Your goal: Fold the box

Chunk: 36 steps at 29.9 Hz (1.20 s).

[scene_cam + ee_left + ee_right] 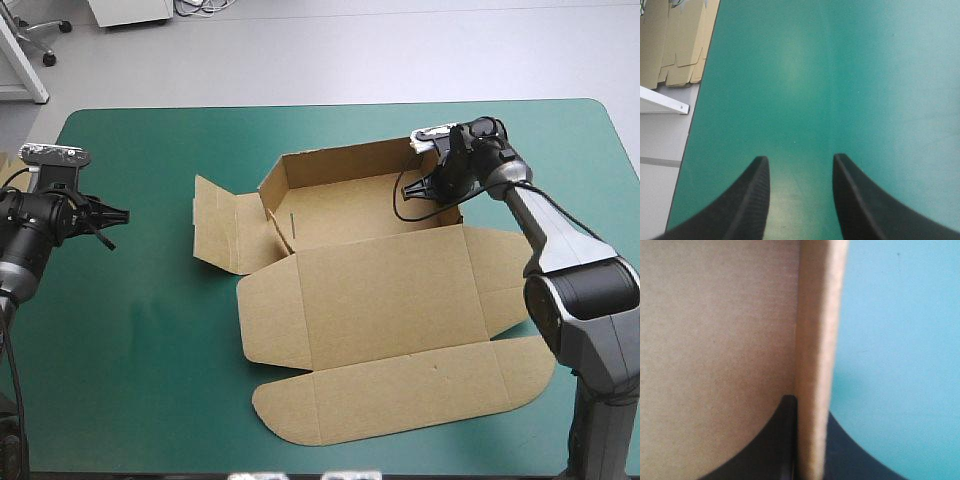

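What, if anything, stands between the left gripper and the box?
Nothing visible does. The left gripper hangs open, with only teal-green cover between it and the nearest flap of the box. The right gripper is shut on the box's right wall.

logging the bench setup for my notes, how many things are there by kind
box: 1
claws: 2 (left claw open over bare cover, right claw shut on the box's raised wall)
pile of spare board beside the table's edge: 1
teal-green table: 1
total: 5
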Motion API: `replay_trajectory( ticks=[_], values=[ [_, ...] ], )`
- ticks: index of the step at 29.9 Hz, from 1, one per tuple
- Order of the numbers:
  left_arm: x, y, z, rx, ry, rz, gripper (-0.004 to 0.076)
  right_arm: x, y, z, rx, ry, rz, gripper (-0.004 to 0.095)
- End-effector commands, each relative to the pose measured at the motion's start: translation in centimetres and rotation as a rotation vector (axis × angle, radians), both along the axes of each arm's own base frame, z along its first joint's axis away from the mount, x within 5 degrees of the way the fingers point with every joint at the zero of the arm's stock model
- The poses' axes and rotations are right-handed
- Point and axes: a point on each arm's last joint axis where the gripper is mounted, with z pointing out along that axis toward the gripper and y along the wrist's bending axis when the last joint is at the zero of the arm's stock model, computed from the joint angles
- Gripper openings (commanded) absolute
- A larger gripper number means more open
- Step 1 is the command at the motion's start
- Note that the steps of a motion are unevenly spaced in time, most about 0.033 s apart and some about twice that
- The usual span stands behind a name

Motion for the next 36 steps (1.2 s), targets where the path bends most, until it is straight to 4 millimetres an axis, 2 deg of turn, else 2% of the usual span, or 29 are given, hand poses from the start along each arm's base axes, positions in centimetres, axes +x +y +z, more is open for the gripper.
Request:
replay_trajectory(
  ticks=[1, 8, 14, 19, 23, 29, 33, 36],
  values=[
    [-0.2, 0.0, 2.0, 0.017, -0.098, -0.012, 0.0299, -0.2, -1.2, 3.6, -0.012, -0.12, -0.015, -0.003],
    [-0.2, 0.0, 2.0, 0.016, -0.096, -0.011, 0.0299, -0.4, -2.8, 5.1, 0.029, -0.153, -0.062, -0.003],
    [-0.1, -0.1, 2.1, 0.004, -0.113, -0.012, 0.0299, -1.4, -4.7, 8.5, 0.111, -0.234, -0.091, -0.003],
    [0.1, -0.3, 2.3, -0.035, -0.151, -0.016, 0.0299, -3.1, -6.3, 12.3, 0.217, -0.331, -0.091, -0.003],
    [0.5, -0.6, 2.5, -0.103, -0.211, -0.015, 0.0292, -4.6, -7.1, 15.1, 0.313, -0.407, -0.071, -0.003],
    [0.7, 0.8, 2.6, -0.228, -0.284, 0.048, 0.0268, -7.1, -8.2, 18.7, 0.414, -0.499, -0.045, -0.003],
    [1.3, 2.1, 1.5, -0.359, -0.277, 0.082, 0.0259, -8.5, -8.4, 20.0, 0.477, -0.508, -0.011, -0.003],
    [2.1, 2.1, 0.5, -0.478, -0.261, 0.057, 0.0252, -9.1, -8.0, 20.3, 0.51, -0.488, 0.026, -0.003]
  ],
)
